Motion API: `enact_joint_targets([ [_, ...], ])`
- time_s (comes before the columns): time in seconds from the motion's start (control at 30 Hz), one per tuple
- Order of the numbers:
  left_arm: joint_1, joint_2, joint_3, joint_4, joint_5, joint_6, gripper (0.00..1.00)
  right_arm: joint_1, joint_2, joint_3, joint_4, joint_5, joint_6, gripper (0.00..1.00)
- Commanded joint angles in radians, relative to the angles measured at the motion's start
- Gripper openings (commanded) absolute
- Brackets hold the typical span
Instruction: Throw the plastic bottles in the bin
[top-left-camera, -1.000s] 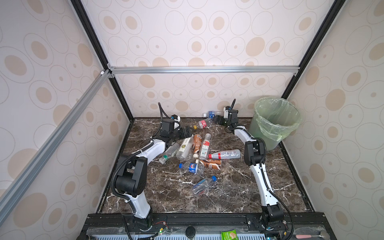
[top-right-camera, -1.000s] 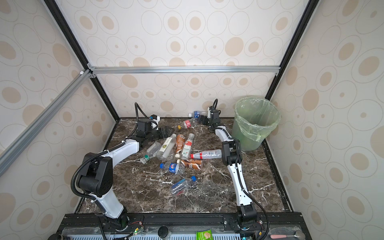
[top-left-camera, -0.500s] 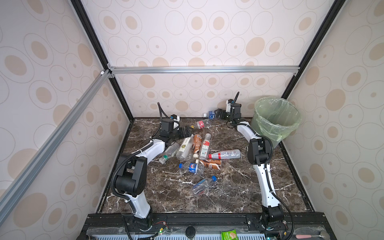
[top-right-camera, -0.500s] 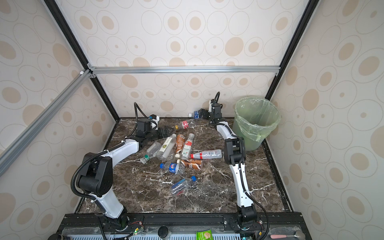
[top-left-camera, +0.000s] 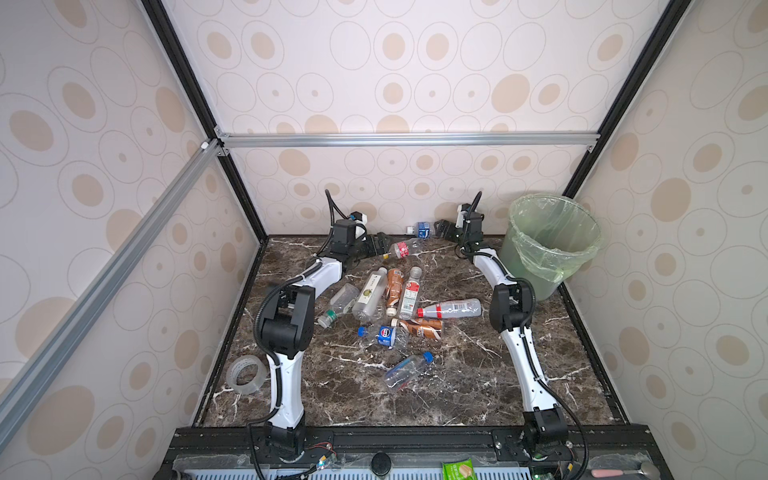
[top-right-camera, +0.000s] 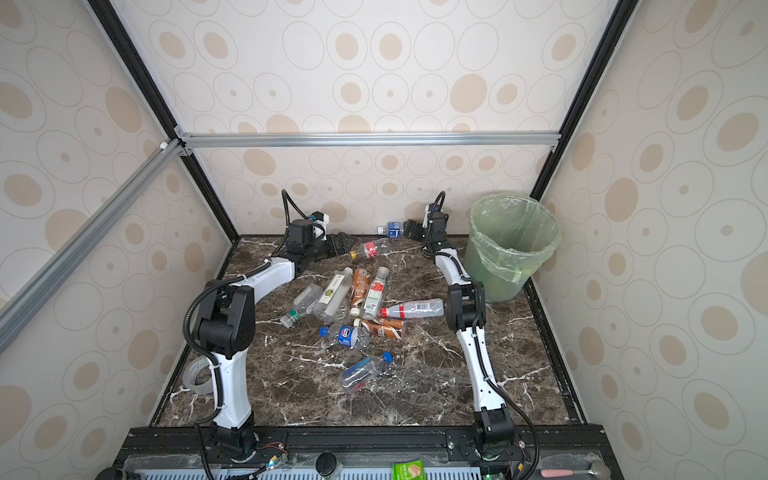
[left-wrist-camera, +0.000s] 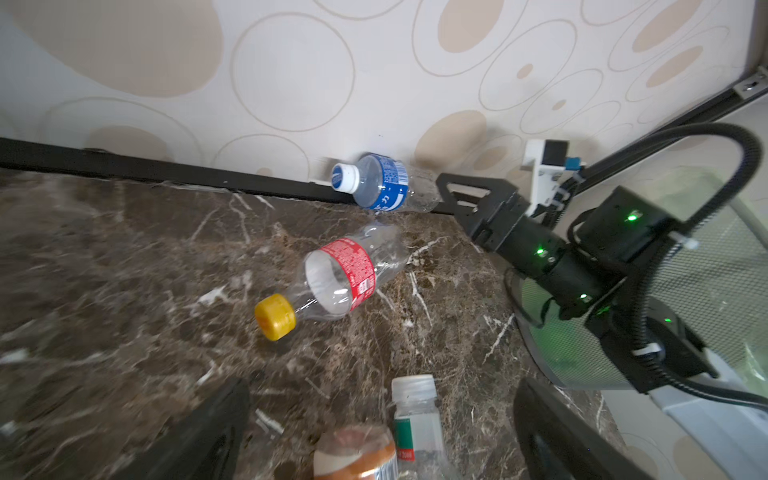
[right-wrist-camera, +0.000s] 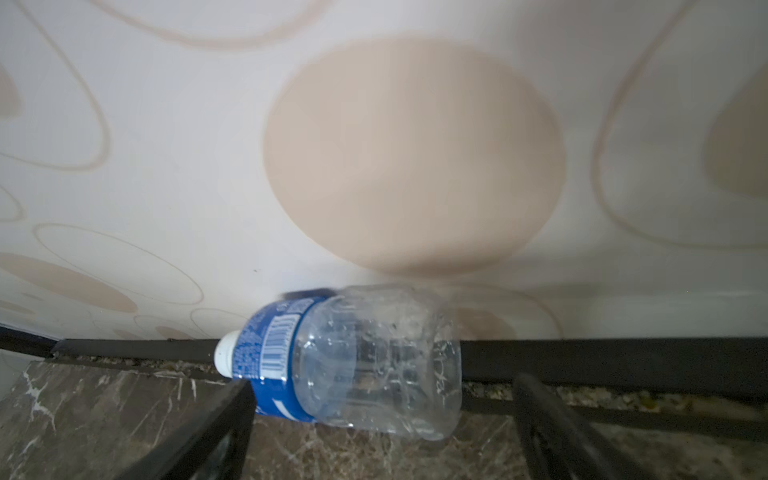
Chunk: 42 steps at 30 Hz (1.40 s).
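- The red-labelled bottle (left-wrist-camera: 338, 278) lies on its side just ahead of my left gripper (top-left-camera: 380, 245). Its yellow cap is toward my fingertips and its base points away from them, so its long axis runs roughly along my reach.
- My left arm is stretched low over the marble table (top-left-camera: 457, 374), elbow raised, and the gripper is out near the far edge. The jaws are spread wide with nothing between them.
- That bottle is clear, with a red band round its shoulder.
- The other bottles (top-left-camera: 395, 303) lie on their sides in a loose heap, back toward my bases and between my two arms.
- The blue-labelled bottle (right-wrist-camera: 353, 361) lies on its side along the foot of the back wall. Its white cap points away from my right gripper (top-left-camera: 441, 228) and its base faces it.
- My right arm reaches almost to the back wall, with the wrist turned so the gripper points along the wall. The jaws are spread wide, and the bottle sits just off the fingertips in line with the gap. I cannot tell whether a finger touches it.
- That bottle is clear and dented, with a blue label near the neck.
- The bin (top-left-camera: 536, 249) stands upright to the right of my right wrist, lined with a pale green bag.
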Motion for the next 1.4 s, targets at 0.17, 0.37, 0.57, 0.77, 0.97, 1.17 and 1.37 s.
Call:
enact_joint_targets([
  [0.17, 0.007, 0.293, 0.277, 0.286, 0.199, -0.228, 0.99, 0.013, 0.043, 0.052, 0.059, -0.033, 0.034, 0.99],
  [0.37, 0.004, 0.432, 0.434, 0.283, 0.184, -0.261, 0.99, 0.028, 0.057, 0.066, 0.095, -0.063, 0.036, 1.0],
  [0.57, 0.005, 0.493, 0.522, 0.251, 0.168, -0.25, 0.99, 0.048, 0.047, 0.07, 0.092, -0.089, 0.03, 1.0],
  [0.77, 0.018, 0.546, 0.6, 0.225, 0.159, -0.243, 0.99, 0.061, 0.024, 0.039, 0.101, -0.11, 0.052, 0.99],
  [0.97, 0.03, 0.625, 0.714, 0.178, 0.139, -0.236, 0.99, 0.087, -0.009, -0.005, 0.107, -0.135, 0.054, 1.0],
  [1.17, 0.038, 0.667, 0.758, 0.172, 0.107, -0.234, 0.99, 0.091, -0.009, -0.01, 0.119, -0.145, 0.081, 1.0],
  [1.37, 0.039, 0.709, 0.796, 0.2, 0.101, -0.244, 0.99, 0.088, -0.056, -0.074, 0.137, -0.089, 0.039, 0.99],
])
